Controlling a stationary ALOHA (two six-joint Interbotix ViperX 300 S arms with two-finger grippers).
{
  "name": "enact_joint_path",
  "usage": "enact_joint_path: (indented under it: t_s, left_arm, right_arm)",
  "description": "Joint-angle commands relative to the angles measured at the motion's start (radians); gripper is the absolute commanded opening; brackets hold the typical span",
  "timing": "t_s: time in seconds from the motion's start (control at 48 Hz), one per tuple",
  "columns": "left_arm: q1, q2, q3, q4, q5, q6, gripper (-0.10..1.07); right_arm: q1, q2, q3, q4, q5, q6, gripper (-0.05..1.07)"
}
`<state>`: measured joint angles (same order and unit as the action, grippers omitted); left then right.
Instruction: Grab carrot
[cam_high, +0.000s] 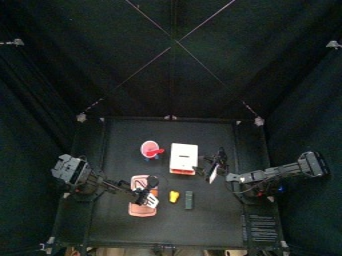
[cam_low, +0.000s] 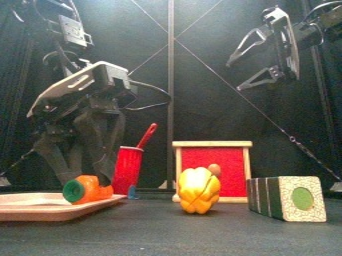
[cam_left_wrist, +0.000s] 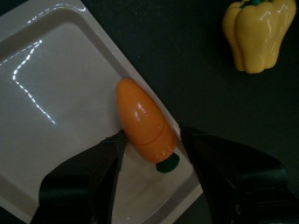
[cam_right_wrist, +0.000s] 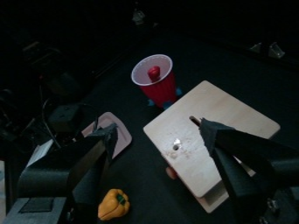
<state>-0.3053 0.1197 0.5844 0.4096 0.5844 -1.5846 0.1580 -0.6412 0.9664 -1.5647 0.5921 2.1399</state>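
Carrot (cam_left_wrist: 147, 124) is seen lying on the edge of the pale tray (cam_left_wrist: 47, 96) at the front left of the worktop (cam_high: 214, 205). Left gripper (cam_left_wrist: 152, 156) is lowered over it, jaws spread wide on either side of the green-tipped end; contact cannot be told. Right gripper (cam_right_wrist: 158, 144) is held high at the right, jaws spread, nothing held. Yellow pepper (cam_low: 198, 190) is seen just beside the tray.

Lower left of top view: left gripper (cam_left_wrist: 149, 162) jaws wide, straddling carrot (cam_left_wrist: 146, 122) on tray (cam_left_wrist: 47, 96) rim. Yellow pepper (cam_low: 198, 190) nearby right, gap between. Red cup (cam_high: 151, 150), wooden board (cam_high: 185, 156) farther back. Right gripper (cam_right_wrist: 158, 157) high, clear of table (cam_high: 120, 135).
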Motion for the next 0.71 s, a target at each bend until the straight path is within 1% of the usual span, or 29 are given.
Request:
enact_joint_path:
  t_s: [0.0,0.458,0.583,0.688]
  left_arm:
    - [0.003,-0.003,-0.011,0.003,-0.002,0.0,0.88]
    - [0.003,0.006,-0.003,0.0,-0.003,-0.002,0.86]
    - [0.003,0.006,-0.003,0.002,-0.003,-0.003,0.8]
    - [0.003,0.006,-0.003,0.0,-0.002,-0.003,0.72]
  right_arm:
    - [0.0,-0.003,-0.015,-0.002,0.003,0.002,1.04]
    - [0.0,-0.003,-0.015,-0.002,0.003,0.002,1.04]
    - [0.0,-0.003,-0.015,-0.002,0.003,0.002,1.04]
    - [0.0,-0.003,-0.014,-0.002,0.003,0.002,1.04]
